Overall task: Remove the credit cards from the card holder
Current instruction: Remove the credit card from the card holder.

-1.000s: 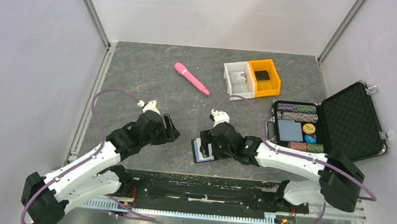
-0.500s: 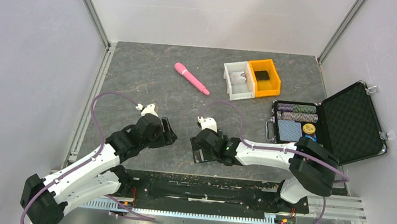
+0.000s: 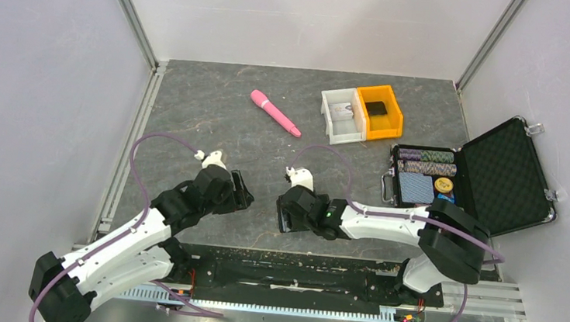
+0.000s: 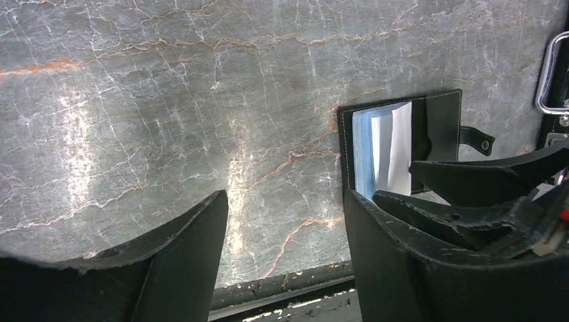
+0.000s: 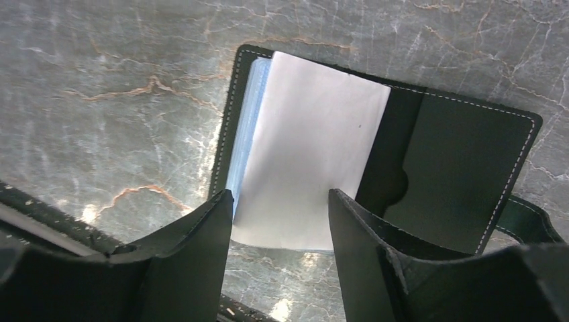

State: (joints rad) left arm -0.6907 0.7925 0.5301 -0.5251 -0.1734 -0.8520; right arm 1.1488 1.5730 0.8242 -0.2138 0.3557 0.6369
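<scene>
Right wrist view: card holder (image 5: 463,174) lying open on table (image 5: 100,80) — pale cards (image 5: 315,134) sticking out.
Right gripper (image 5: 278,201): fingers spread, straddling the cards' edge — contact unclear.
Left gripper (image 4: 285,201): fingers apart, hovering nearby.

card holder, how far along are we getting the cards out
Done: the card holder lies open on the table. In hand: the right gripper, jaws open, is poised over the pale cards; the left gripper is open and empty beside it. Left: every card, since the stack sits inside the holder and none lies on the table.
</scene>
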